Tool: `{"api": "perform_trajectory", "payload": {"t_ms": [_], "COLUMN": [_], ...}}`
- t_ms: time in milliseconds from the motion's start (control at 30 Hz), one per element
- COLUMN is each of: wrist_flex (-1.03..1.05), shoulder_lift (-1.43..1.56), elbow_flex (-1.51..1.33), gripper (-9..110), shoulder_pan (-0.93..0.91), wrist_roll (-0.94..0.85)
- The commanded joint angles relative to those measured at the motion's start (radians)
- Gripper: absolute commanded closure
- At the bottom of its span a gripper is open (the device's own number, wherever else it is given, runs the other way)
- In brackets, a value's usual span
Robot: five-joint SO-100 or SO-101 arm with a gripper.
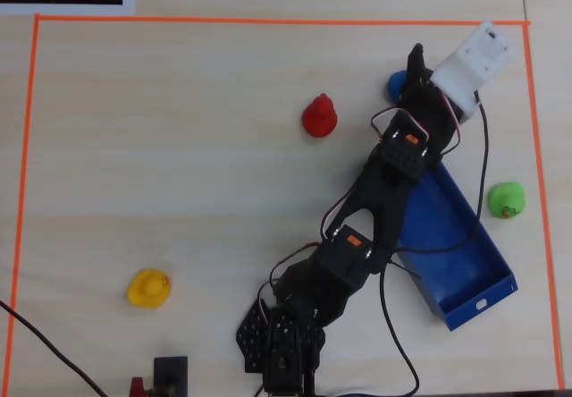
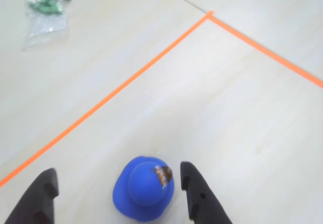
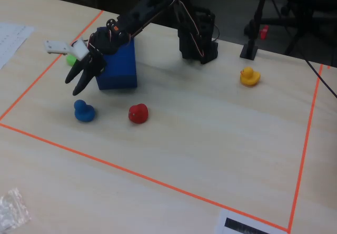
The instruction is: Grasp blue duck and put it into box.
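Note:
The blue duck (image 2: 145, 187) stands on the table between my open fingers in the wrist view, closer to the right finger (image 2: 196, 191) than to the left one. My gripper (image 2: 117, 173) is open and empty. In the fixed view the gripper (image 3: 79, 82) hangs a little above the blue duck (image 3: 83, 111) without touching it. In the overhead view the gripper (image 1: 409, 68) partly covers the blue duck (image 1: 394, 82) near the far right corner. The dark-blue box (image 1: 460, 254) lies under and to the right of my arm, and it also shows in the fixed view (image 3: 118, 68).
A red duck (image 1: 319, 116) stands left of the blue one, a green duck (image 1: 507, 200) right of the box, and a yellow duck (image 1: 148, 288) at the near left. Orange tape (image 2: 126, 85) frames the work area. A clear bag of green bits (image 2: 48, 4) lies outside the tape.

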State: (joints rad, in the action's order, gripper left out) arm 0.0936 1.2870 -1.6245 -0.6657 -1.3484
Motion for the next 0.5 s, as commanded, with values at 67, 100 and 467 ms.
{"api": "perform_trajectory", "payload": {"t_ms": [67, 100, 467], "wrist_flex": [-0.149, -0.150, -0.216], "shoulder_lift": [-0.002, -0.008, -0.117], "elbow_flex": [-0.061, -0.058, -0.003], "gripper": [69, 69, 69], "shoulder_pan": [0.031, 0.032, -0.002], "wrist_roll": [-0.015, -0.014, -0.043]}}
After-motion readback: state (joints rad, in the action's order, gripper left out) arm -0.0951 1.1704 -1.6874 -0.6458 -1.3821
